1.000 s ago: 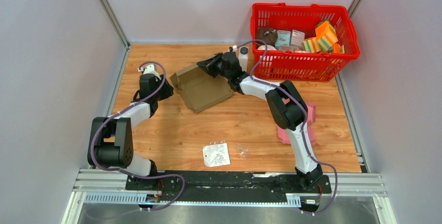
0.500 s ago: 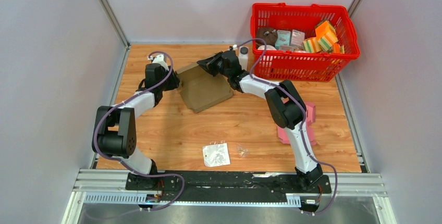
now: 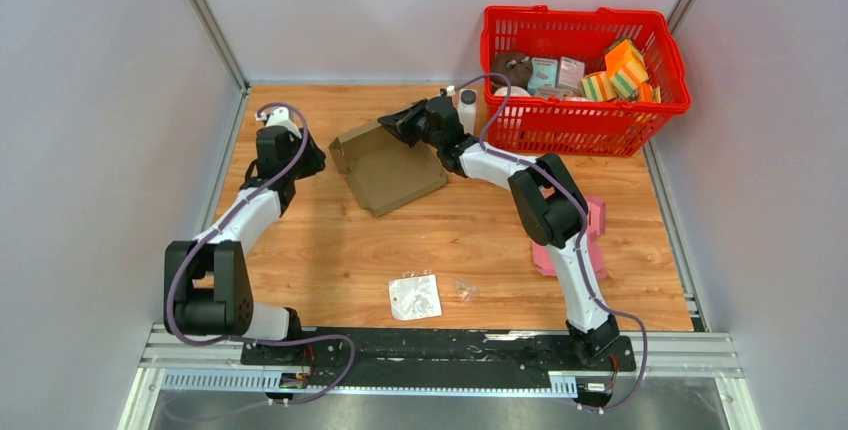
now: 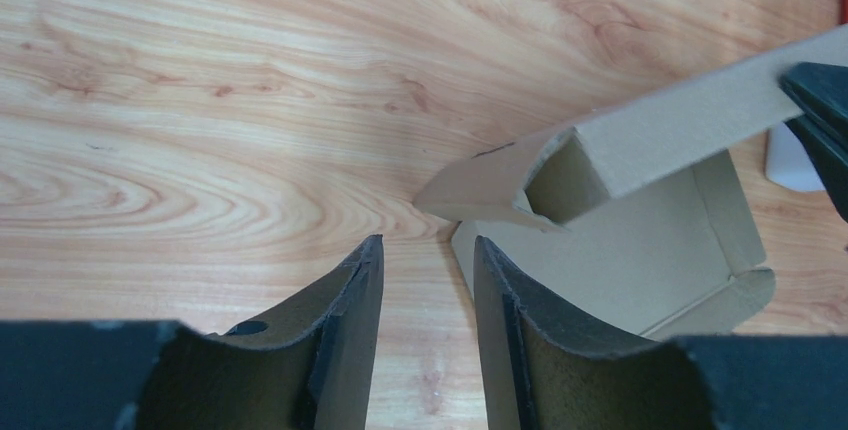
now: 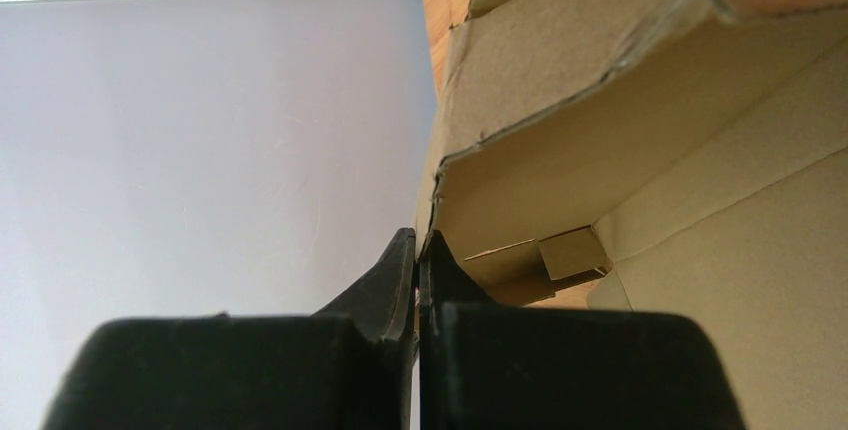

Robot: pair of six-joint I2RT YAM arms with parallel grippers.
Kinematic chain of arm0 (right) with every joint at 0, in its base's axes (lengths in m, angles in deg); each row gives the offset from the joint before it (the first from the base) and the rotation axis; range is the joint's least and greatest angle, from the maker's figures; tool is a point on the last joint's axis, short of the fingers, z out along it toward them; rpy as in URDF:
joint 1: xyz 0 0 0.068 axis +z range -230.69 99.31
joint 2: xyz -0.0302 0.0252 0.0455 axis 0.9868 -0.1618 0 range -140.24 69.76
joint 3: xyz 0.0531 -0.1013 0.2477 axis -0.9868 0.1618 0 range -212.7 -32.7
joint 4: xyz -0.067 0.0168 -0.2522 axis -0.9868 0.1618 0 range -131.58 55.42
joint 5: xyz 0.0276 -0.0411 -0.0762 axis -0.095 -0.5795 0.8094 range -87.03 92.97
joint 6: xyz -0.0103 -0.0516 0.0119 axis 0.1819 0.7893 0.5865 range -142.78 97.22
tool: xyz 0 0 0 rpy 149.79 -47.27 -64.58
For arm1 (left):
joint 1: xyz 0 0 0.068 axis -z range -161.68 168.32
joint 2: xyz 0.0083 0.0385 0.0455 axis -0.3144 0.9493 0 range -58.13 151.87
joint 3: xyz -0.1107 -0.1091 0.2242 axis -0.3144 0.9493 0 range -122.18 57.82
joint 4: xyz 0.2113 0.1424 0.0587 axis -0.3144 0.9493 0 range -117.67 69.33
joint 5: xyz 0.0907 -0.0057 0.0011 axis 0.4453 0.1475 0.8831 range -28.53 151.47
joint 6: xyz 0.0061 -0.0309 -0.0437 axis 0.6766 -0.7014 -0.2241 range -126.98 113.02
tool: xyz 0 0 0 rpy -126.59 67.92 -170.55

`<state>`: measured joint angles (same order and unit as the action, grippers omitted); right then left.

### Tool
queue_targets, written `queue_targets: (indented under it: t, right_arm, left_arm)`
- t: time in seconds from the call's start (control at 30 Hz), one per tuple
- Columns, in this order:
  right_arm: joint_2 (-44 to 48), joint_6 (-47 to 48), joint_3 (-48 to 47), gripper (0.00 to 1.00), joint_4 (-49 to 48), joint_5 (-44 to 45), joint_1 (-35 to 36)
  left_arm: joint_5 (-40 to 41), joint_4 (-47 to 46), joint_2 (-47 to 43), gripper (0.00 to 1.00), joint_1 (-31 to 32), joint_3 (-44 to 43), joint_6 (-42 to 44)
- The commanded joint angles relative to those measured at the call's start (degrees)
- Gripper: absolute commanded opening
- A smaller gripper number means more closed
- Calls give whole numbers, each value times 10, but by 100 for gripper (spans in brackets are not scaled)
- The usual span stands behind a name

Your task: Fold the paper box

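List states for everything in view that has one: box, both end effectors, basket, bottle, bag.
paper box: partly folded, base lying flat, one long wall raised.
right end effector: shut, pinching the edge of the raised wall.
left end effector: open, empty, just short of the box corner.
red basket: upright, loaded with packs and sponges.
white bottle: upright beside the basket.
plastic bag: lying flat, untouched.

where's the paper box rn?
Top view: the paper box lies at the table's far centre, left of the red basket, its far wall pinched by the right gripper; the left gripper is just left, apart.
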<state>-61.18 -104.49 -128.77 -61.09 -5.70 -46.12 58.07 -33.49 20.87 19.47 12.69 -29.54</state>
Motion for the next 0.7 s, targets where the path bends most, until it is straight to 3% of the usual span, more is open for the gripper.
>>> queue_targets:
  t: [0.0,0.1,0.2,0.4,0.67]
  right_arm:
    - [-14,-20,-14,0,17,-2,-7]
    - [-14,-21,-15,0,18,-1,-7]
    - [-16,-21,-16,0,18,-3,-7]
    - [-20,-23,-20,0,21,-1,-6]
    - [-13,-22,-17,0,19,0,-6]
  left_arm:
    - [-36,72,62,45,-8,-73,9]
    - [-19,65,84,38,-8,-85,-7]
    - [-15,33,106,38,-8,-92,-18]
    - [-57,69,181,36,0,-159,-10]
    - [-57,60,151,30,25,-116,-1]
